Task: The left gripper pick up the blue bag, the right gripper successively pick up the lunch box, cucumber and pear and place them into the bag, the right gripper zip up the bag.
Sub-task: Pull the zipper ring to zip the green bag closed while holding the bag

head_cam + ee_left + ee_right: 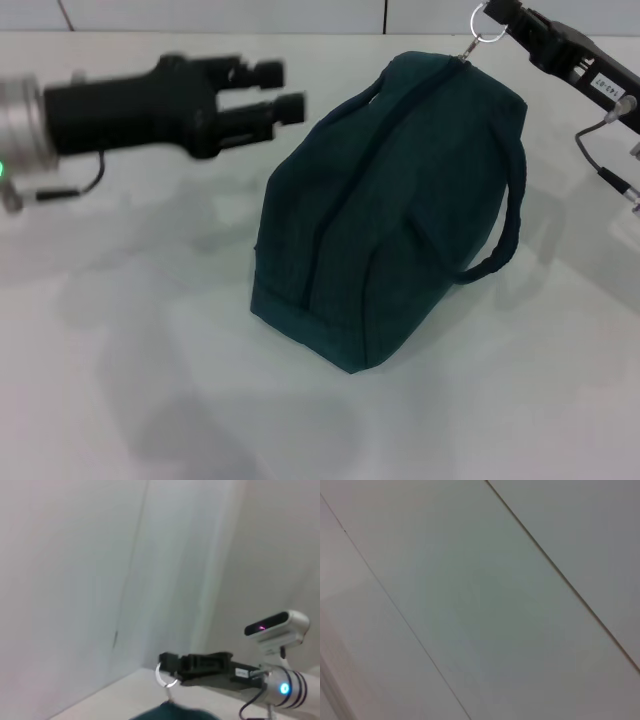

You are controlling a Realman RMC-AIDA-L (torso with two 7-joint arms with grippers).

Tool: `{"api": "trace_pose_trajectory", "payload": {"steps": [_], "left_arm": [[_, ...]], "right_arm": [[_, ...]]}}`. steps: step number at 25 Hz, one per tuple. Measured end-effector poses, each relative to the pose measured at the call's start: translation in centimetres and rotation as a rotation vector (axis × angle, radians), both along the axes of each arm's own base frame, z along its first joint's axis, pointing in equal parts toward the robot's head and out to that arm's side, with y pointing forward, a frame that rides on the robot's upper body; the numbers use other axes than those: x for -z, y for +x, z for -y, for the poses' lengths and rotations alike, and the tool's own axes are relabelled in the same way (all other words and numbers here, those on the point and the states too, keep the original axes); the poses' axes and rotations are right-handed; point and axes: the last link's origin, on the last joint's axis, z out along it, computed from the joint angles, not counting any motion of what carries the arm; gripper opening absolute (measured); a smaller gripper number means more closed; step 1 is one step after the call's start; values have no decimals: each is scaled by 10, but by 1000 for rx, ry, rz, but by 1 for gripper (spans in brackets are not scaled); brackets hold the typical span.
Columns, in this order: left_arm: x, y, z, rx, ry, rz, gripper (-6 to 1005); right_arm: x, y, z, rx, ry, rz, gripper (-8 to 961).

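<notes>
The blue bag (385,215) stands zipped shut on the white table (150,380), one loop handle hanging on its right side. My right gripper (503,14) is above the bag's far top corner, shut on the ring zip pull (488,25). The left wrist view also shows the right gripper (167,663) with the ring zip pull (165,678) just above the bag's top edge (175,713). My left gripper (284,88) hovers open and empty to the left of the bag, apart from it. The lunch box, cucumber and pear are out of view.
A white panelled wall (300,15) runs behind the table. The right wrist view shows only wall panels (480,600). The right arm's cables (610,150) hang at the right edge.
</notes>
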Motion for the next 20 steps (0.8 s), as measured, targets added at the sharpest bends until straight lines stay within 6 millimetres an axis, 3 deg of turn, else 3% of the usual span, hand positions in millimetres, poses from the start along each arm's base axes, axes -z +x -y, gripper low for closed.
{"api": "trace_pose_trajectory", "payload": {"steps": [1, 2, 5, 9, 15, 20], "left_arm": [[-7, 28, -10, 23, -30, -62, 314], [-7, 28, -10, 23, -30, -62, 372], [-2, 69, -21, 31, -44, -229, 521], [17, 107, -22, 21, -37, -406, 651], [32, 135, -19, -11, -35, -471, 876], [37, 134, -20, -49, -72, -457, 872]], "right_arm": [[0, 0, 0, 0, 0, 0, 18], [0, 0, 0, 0, 1, 0, 18], [0, 0, 0, 3, 2, -4, 18], [-1, 0, -1, 7, 5, -9, 18], [-1, 0, -1, 6, 5, -10, 18], [0, -1, 0, 4, 3, -11, 18]]}}
